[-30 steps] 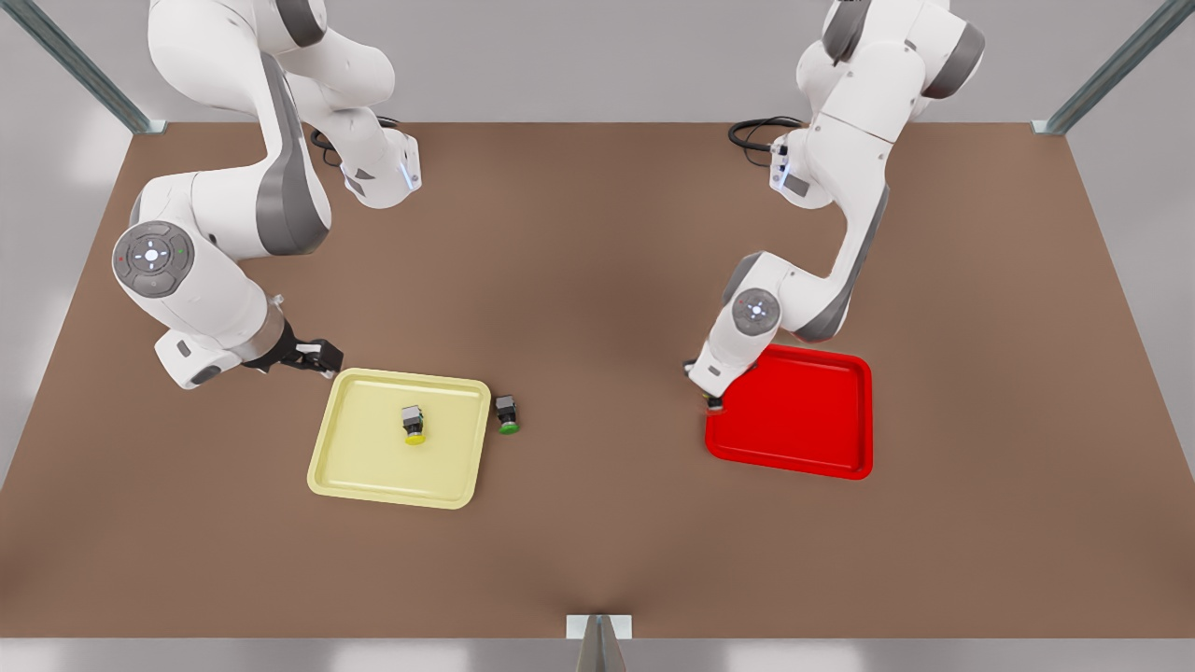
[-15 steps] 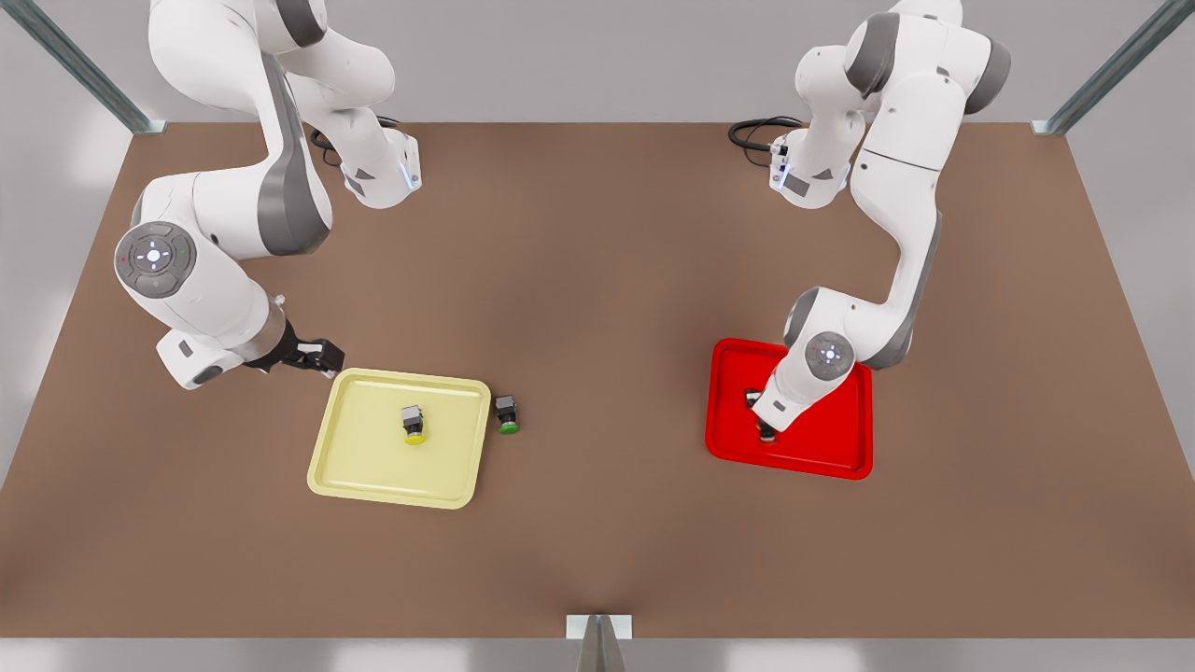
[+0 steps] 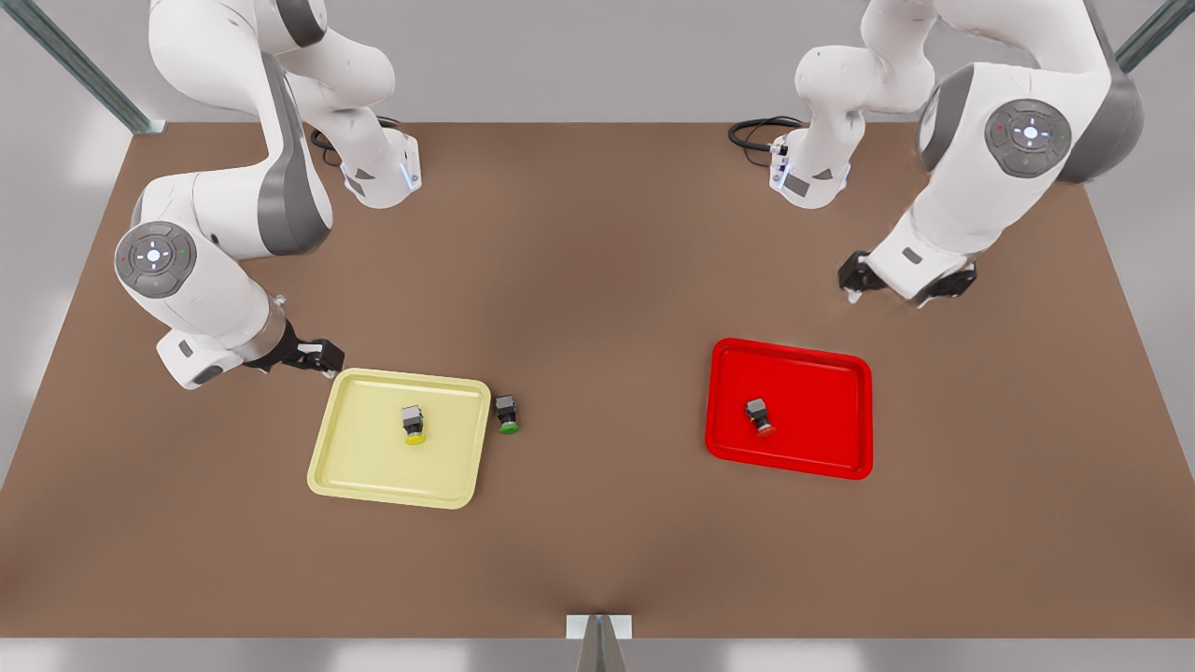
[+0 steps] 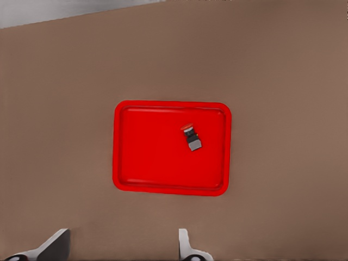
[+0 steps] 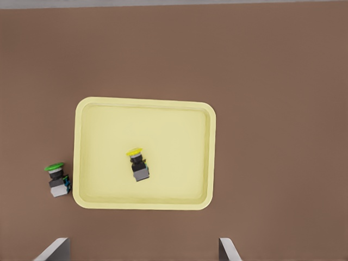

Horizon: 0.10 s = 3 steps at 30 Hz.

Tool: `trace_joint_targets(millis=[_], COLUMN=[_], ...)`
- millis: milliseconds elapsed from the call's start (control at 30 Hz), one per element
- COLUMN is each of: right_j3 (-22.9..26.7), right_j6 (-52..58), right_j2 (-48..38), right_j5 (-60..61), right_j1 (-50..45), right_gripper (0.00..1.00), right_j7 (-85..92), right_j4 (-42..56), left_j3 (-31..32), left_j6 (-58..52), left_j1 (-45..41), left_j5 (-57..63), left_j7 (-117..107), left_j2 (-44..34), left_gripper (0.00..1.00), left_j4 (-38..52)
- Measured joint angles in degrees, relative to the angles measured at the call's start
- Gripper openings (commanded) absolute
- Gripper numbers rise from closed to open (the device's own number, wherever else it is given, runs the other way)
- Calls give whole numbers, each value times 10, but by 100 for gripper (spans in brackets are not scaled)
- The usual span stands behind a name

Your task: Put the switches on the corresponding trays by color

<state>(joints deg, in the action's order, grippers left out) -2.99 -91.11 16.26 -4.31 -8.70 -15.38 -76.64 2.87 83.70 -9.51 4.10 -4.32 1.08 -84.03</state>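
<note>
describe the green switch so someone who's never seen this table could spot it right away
Find the yellow tray on the brown table, toward the front view's left. Just off its edge that faces the red tray, on the bare table, lies the green switch. It has the same dark boxy body as the yellow switch and red switch, but its cap is green and it lies outside any tray.

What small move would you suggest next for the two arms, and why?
Probably none beyond holding both open grippers clear: the red-capped switch lies inside the bright red tray, and the yellow-capped switch inside the pale yellow tray. The left gripper and right gripper are off the trays. The green-capped switch has no matching tray.
</note>
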Motion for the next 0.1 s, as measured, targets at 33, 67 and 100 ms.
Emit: trace_joint_targets(millis=[33,67,100], right_j3=[0,0,0], right_j6=[0,0,1], right_j2=[0,0,0], right_j5=[0,0,0], right_j1=[0,0,0], right_gripper=[100,100,100], right_j7=[0,0,0], right_j4=[0,0,0], left_j3=[-21,-88,-101], left_j6=[-15,-32,-31], left_j1=[8,-31,-13], left_j5=[-4,-12,-20], left_j7=[8,24,26], left_j2=[-20,-21,-20], left_gripper=[100,100,100], left_j4=[-5,-4,-4])
